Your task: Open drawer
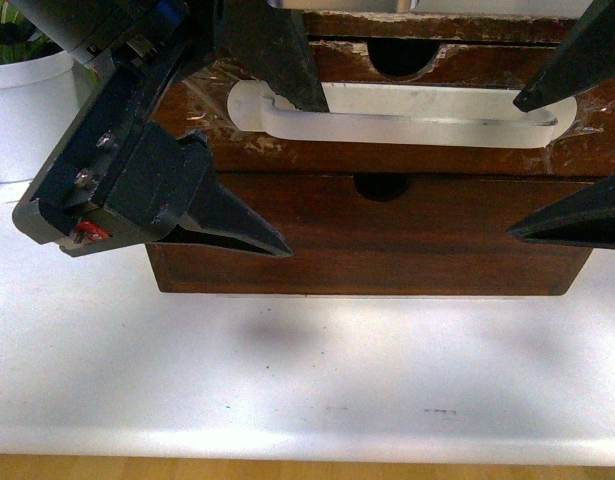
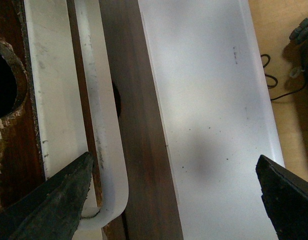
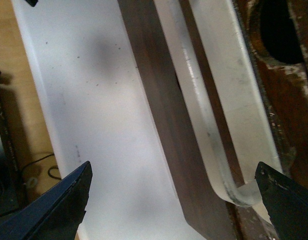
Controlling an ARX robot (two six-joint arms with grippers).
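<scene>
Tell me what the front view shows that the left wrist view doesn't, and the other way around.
Only the front view shows the white plant pot beside the cabinet, the right gripper with its jaws apart, and the white handle along its full length.

Only the left wrist view shows the black cables lying beyond the table's far edge.

Both show the drawer, one curved end of its handle, the white table and the left gripper with its jaws open.

A dark brown wooden chest of drawers (image 1: 367,240) stands on the white desk (image 1: 307,370), beside a white pot (image 1: 27,110) at left.
</scene>
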